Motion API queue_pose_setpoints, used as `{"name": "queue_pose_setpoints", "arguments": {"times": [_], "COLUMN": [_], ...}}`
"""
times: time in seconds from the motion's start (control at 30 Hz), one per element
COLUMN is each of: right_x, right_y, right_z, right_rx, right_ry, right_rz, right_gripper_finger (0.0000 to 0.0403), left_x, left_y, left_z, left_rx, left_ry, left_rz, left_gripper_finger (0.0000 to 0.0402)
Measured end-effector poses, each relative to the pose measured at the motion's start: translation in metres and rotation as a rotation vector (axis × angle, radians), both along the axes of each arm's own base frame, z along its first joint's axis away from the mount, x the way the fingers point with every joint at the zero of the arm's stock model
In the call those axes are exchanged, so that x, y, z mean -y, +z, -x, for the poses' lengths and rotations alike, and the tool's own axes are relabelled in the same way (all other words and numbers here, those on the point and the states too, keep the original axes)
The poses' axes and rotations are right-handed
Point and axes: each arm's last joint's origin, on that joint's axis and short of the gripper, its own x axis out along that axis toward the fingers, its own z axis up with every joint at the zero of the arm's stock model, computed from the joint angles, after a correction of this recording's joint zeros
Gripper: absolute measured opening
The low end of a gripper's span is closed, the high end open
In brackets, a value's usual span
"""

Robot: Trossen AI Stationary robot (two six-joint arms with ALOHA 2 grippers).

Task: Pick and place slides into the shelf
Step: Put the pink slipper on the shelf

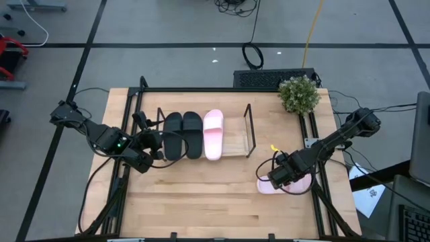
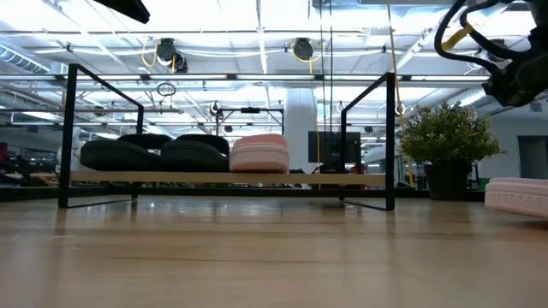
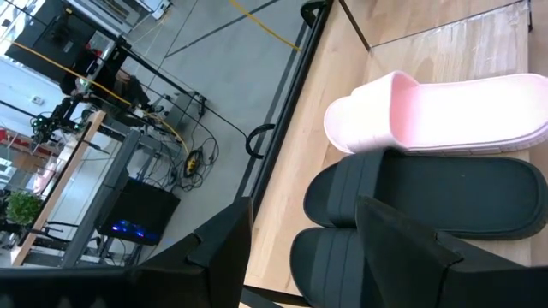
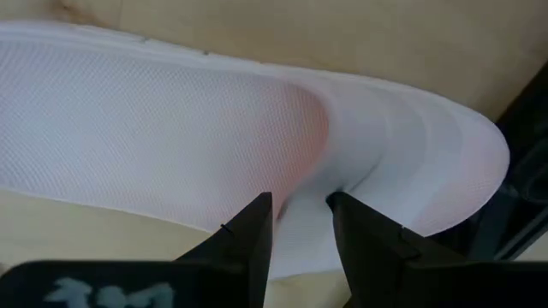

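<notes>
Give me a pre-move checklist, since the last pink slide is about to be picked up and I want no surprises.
1. Right gripper over the pink slide on the table: ok, jaws straddle the strap edge.
2. Grip closed on it: not ok, jaws stand open.
3. Free slot on the shelf: ok, bare board beside the shelved pink slide.
4. Two black slides seated on the shelf: ok.
5. Left gripper clear of the free slot: ok, it sits at the shelf's other end by the black slides, jaws open.
6. Plant out of the carry path: ok.
</notes>
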Motion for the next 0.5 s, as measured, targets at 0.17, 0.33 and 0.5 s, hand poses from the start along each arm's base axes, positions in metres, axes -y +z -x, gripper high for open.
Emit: {"name": "queue_pose_setpoints", "arguments": {"times": [0.17,0.33,0.5], "right_x": [0.0010,0.0015,-0.0001], "right_y": [0.0002,0.0004,0.0000], "right_z": [0.0004,0.0013,-0.0016], "right_rx": [-0.002,-0.014,0.012], "right_ry": [-0.001,-0.018,-0.051], "right_rz": [0.008,0.018,0.006], "right_gripper_finger": [0.0116,0.0116,0.0116], "left_x": [0.0000,0.0001,0.0001], "left_y": [0.0000,0.0000,0.0000], "left_z": [0.0000,0.0001,0.0001], "left_rx": [0.000,0.000,0.000], "left_ry": [0.000,0.000,0.000], "left_rz": [0.000,0.000,0.000], "left_gripper_finger": [0.0216,0.0216,0.0216]}}
